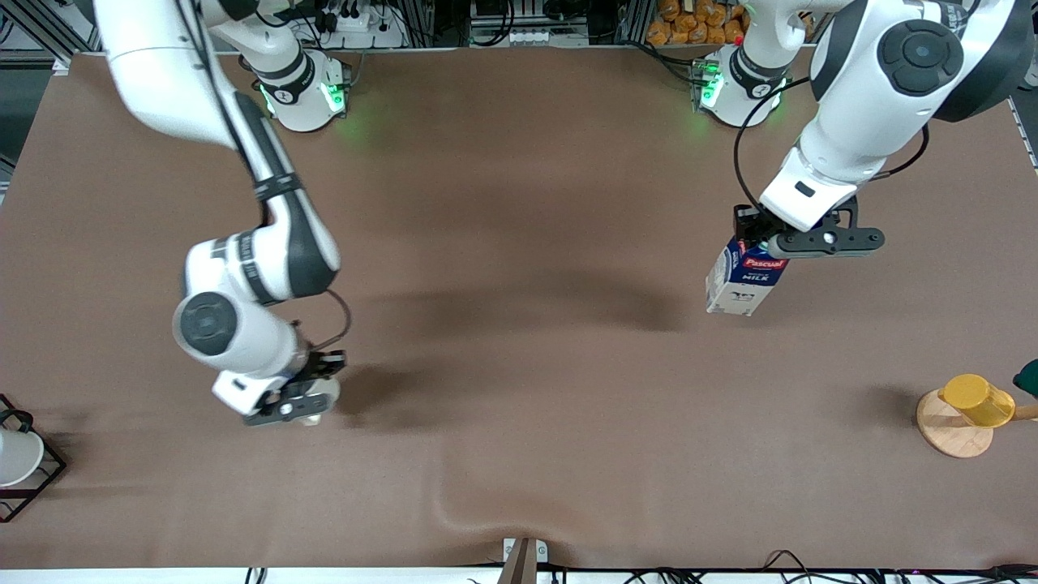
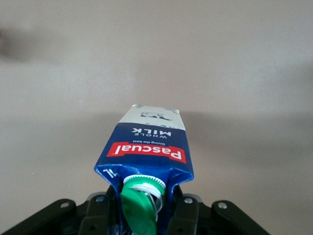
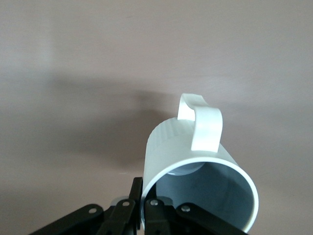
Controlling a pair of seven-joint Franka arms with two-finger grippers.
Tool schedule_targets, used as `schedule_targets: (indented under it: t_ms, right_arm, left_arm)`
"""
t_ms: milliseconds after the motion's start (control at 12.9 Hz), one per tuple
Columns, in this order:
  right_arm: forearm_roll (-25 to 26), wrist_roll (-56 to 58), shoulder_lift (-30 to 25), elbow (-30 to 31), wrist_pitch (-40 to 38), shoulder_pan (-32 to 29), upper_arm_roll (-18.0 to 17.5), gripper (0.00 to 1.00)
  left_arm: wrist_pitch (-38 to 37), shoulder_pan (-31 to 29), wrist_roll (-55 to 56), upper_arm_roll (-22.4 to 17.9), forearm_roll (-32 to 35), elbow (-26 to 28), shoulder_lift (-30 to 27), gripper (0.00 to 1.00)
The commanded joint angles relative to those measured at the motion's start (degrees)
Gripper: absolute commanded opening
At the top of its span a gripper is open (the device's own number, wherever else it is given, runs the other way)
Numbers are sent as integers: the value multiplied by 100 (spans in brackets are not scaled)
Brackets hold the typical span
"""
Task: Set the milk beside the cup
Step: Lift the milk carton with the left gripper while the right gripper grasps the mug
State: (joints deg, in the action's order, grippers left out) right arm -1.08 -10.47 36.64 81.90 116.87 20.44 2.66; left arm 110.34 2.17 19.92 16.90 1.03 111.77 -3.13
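The milk is a dark blue and white carton with a red band. It hangs tilted from my left gripper, which is shut on its gable top, toward the left arm's end of the table. In the left wrist view the milk shows its green cap between my left gripper's fingers. My right gripper is shut on the rim of the cream-white cup, low over the table toward the right arm's end. In the right wrist view my right gripper pinches the wall of the cup, handle facing away.
A yellow cup sits on a round wooden disc at the left arm's end. A white cup in a black wire frame stands at the right arm's end. The brown cloth has a wrinkle near the front edge.
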Motion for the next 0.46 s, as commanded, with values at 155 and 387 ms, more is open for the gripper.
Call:
schedule_targets:
  t_ms: [155,387]
  right_arm:
    - [-198,-2377,421,-463,-24,1004,68,0]
    - [-419,-3748,904,-1016,72,1321,68,0]
  left_arm:
    - [-179,-59,126,103,-68,29,-92,38]
    - [-188,-24,144,111,-85,64,-56,39]
